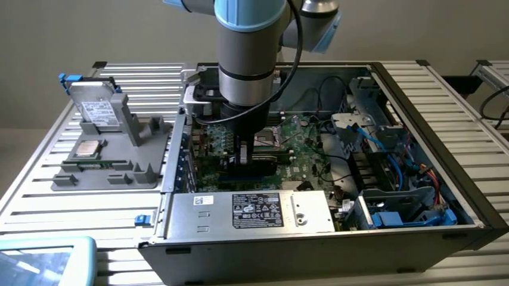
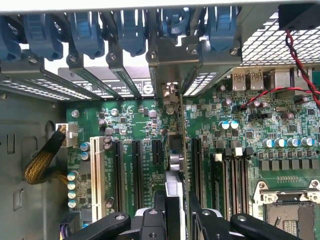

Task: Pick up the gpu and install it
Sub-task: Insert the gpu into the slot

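The gpu [image 2: 175,155] stands edge-on over the green motherboard [image 2: 140,117], a thin card running from my fingers to the rear slot openings. Its metal end [image 2: 170,92] sits at the back wall of the case. It lines up between two black expansion slots [image 2: 136,167]; whether its edge is down in a slot I cannot tell. My gripper [image 2: 177,217] is shut on the card's near part, one black finger on each face. In the exterior view my gripper [image 1: 248,156] reaches straight down into the open computer case [image 1: 445,173], over the board's middle.
Blue slot latches [image 2: 130,30] line the rear wall. Black memory sticks [image 2: 227,170] and the CPU socket [image 2: 290,212] lie beside the card. A power supply [image 1: 250,210] fills the case front; blue cables [image 1: 385,140] crowd the exterior view's right. A grey holder [image 1: 111,161] with a hard drive [image 1: 99,110] sits outside.
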Available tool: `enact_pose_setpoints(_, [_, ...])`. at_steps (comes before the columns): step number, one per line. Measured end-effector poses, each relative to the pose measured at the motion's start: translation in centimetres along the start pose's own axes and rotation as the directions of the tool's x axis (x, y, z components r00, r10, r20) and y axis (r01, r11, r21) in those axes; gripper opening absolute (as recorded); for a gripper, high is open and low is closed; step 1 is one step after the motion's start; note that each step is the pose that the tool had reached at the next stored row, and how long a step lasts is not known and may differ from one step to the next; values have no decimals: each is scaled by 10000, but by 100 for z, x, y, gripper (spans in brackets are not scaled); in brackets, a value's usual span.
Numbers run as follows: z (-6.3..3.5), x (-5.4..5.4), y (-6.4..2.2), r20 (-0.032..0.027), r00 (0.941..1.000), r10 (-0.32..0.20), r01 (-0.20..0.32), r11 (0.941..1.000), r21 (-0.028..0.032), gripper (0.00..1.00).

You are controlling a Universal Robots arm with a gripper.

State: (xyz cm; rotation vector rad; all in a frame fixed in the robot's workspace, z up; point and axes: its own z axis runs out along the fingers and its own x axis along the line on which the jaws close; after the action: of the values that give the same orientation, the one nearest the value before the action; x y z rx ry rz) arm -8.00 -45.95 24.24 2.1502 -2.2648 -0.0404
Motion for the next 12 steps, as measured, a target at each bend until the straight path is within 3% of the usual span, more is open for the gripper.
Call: enact_pose_setpoints(12, [0,-3,0,0,10000,0,0,10000,0,28])
